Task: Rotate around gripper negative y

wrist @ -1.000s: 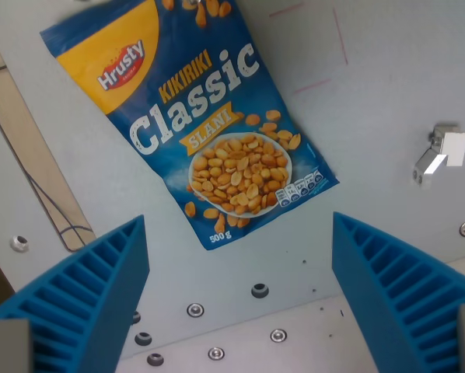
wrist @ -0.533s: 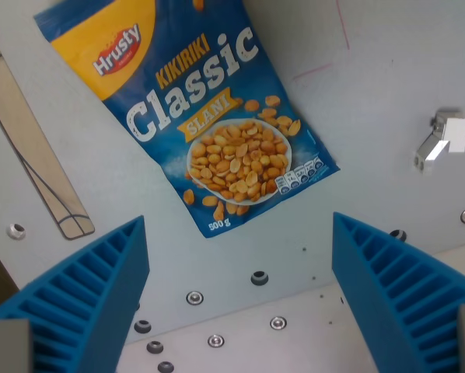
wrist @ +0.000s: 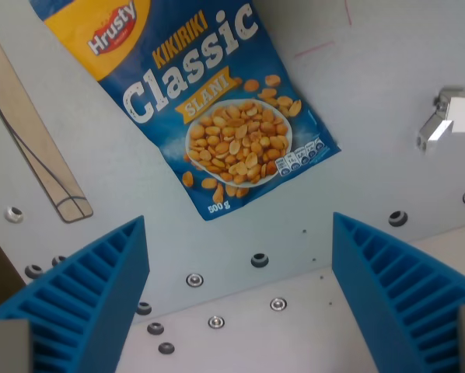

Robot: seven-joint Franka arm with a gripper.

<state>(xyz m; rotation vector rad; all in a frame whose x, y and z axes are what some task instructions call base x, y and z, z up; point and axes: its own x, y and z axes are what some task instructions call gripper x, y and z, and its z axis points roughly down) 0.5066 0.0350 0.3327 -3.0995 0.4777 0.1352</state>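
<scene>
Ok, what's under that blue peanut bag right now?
The peanut bag lies flat on the pale grey table. Bare table shows all round its visible edges. Whatever lies directly beneath is covered, and the bag's top runs out of frame.

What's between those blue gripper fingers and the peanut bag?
Only bare grey table with a few screw holes, seen in the wrist view, separates the gripper from the peanut bag.

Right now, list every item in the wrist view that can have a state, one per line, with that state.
Gripper: open, blue ribbed fingers wide apart, nothing between them.
Blue Hrusty Classic peanut bag: sealed as far as visible, lying flat and skewed on the table, top edge cut off by the frame.
Small white and metal clip: resting on the table at the wrist view's right, apart from the bag.
Grey metal table: bearing the bag and clip.
</scene>
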